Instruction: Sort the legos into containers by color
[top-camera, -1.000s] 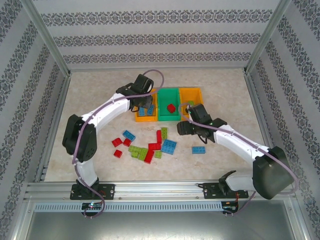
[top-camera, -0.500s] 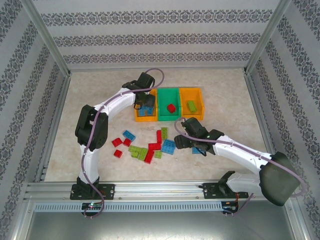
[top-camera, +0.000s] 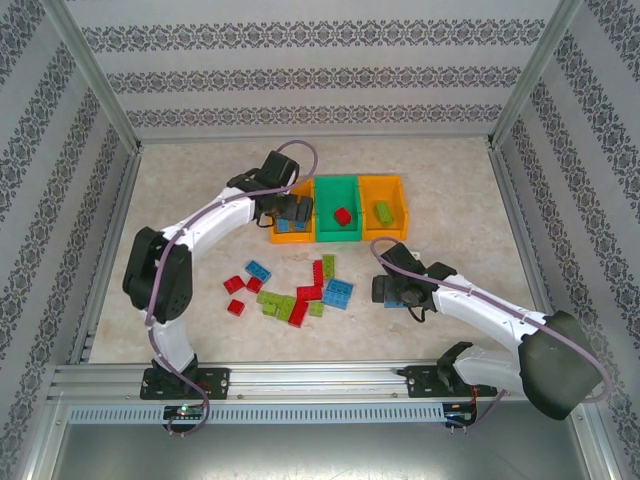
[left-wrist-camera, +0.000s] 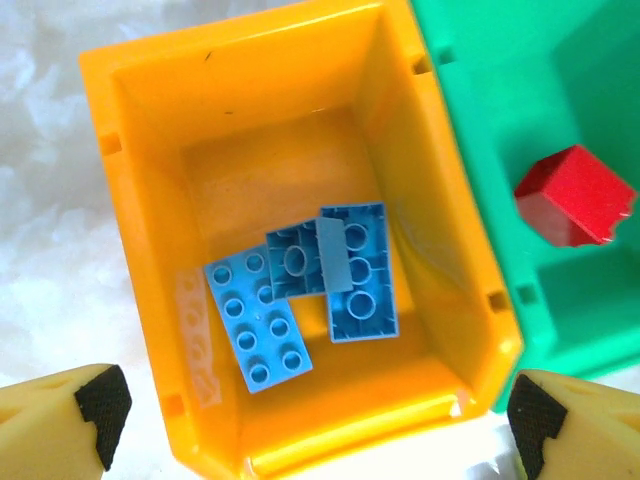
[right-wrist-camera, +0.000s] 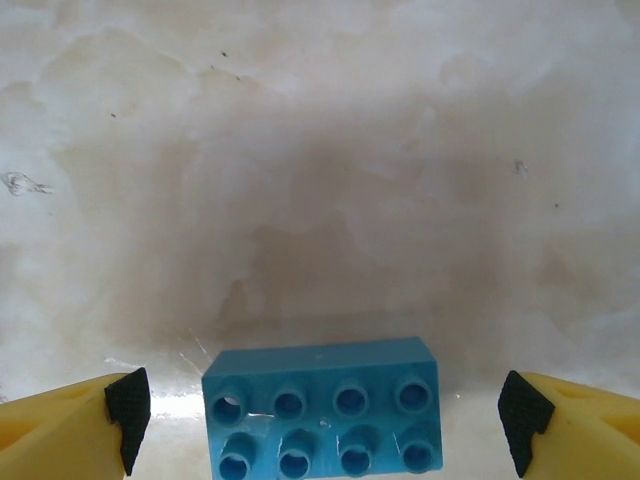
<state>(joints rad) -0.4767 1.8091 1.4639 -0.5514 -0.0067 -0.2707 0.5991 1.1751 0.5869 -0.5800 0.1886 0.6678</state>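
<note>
Red, green, blue legos (top-camera: 303, 295) cluster near the containers (top-camera: 337, 181).

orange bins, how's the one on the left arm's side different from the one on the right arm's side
Contents: the left orange bin holds three light blue bricks; the right orange bin holds one green brick.
Cover: the left claw hangs open over the left orange bin; nothing is above the right orange bin.
Both are orange, open-top and rectangular, flanking the green bin.
</note>
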